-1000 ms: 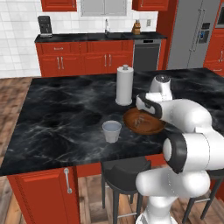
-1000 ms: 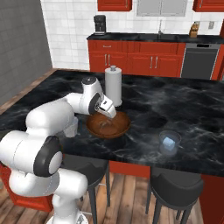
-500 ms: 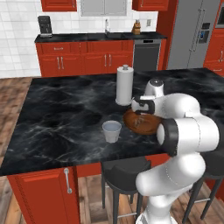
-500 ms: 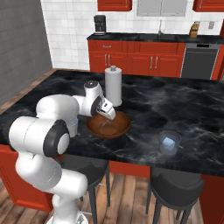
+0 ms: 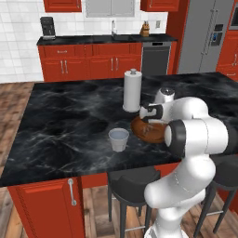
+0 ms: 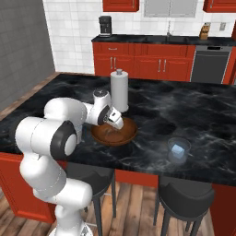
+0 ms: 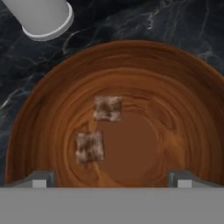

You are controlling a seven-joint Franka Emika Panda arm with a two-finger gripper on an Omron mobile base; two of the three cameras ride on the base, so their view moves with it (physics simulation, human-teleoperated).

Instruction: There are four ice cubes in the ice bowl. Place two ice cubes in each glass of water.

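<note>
Black marble island counter [image 5: 65,116] carries everything. Robot arm [image 5: 195,135] folds low over the wooden ice bowl [image 5: 148,132], w/ the gripper [image 6: 112,123] poised just above the bowl's inside; jaws spread wide, nothing between them, tips [image 7: 39,178] showing at the bottom corners of the hand view. Hand view gives what the base views can't: two ice cubes [image 7: 107,107] on the bowl floor, one nearly straight ahead of the gripper, the other [image 7: 89,146] closer in and toward the left tip, the two apart, neither touched by a finger. From the base cams the bowl's contents are hidden or too small to make out. Paper-towel roll [image 5: 132,90] stands upright just beyond the bowl on its far side; its base shows at the top left corner of the hand view. One glass of water [image 5: 119,139] sits near the bowl, off to the arm's left. Right base view adds a second glass [image 6: 178,150], on the other side of the bowl, well apart from the gripper, w/ a pale cube [image 6: 177,149] visible inside it; count inside unclear.
</note>
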